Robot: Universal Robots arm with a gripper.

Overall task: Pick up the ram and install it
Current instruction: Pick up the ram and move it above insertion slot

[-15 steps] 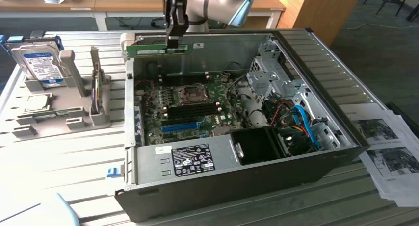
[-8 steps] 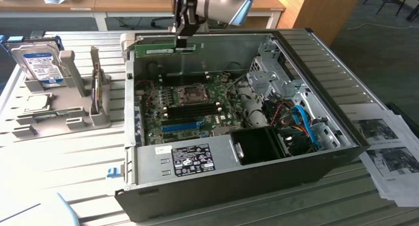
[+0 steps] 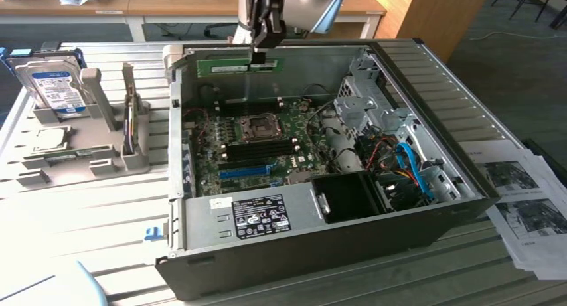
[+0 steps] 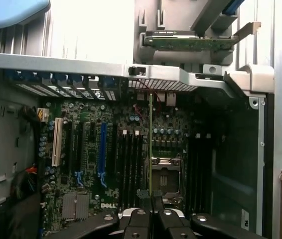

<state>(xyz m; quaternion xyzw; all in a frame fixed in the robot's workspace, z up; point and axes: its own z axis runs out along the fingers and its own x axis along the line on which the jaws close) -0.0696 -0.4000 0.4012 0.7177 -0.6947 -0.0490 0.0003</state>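
**Ram stick in my grip, up over the open computer**

My pincer point(image 3: 259, 59) is clamped shut on the ram stick point(image 3: 226, 66). I pinch it near one end, so most of the green strip juts toward the exterior view's left. The stick hangs level in the air, in front of the far wall of the open computer case point(image 3: 443, 100), and is not seated in anything.

In the wrist view my fingers point(image 4: 144, 201) meet on the stick's edge point(image 4: 150, 134), which shows as a thin line. It runs parallel with the black memory slots point(image 4: 131, 159) and is clear of them (which slot it sits over, I cannot tell).

Below it lies the motherboard point(image 3: 257, 147), with the processor socket point(image 4: 167, 179) beside those slots and a blue slot point(image 4: 102, 149) further across. Along the case's other end are the labelled power supply point(image 3: 257, 213) and a black box point(image 3: 350, 196).

Outside the case, on the exterior view's left, a grey rack point(image 3: 71, 153) holds a hard drive point(image 3: 53, 87) upright. On the exterior view's right, printed papers point(image 3: 522, 200) lie on the table.
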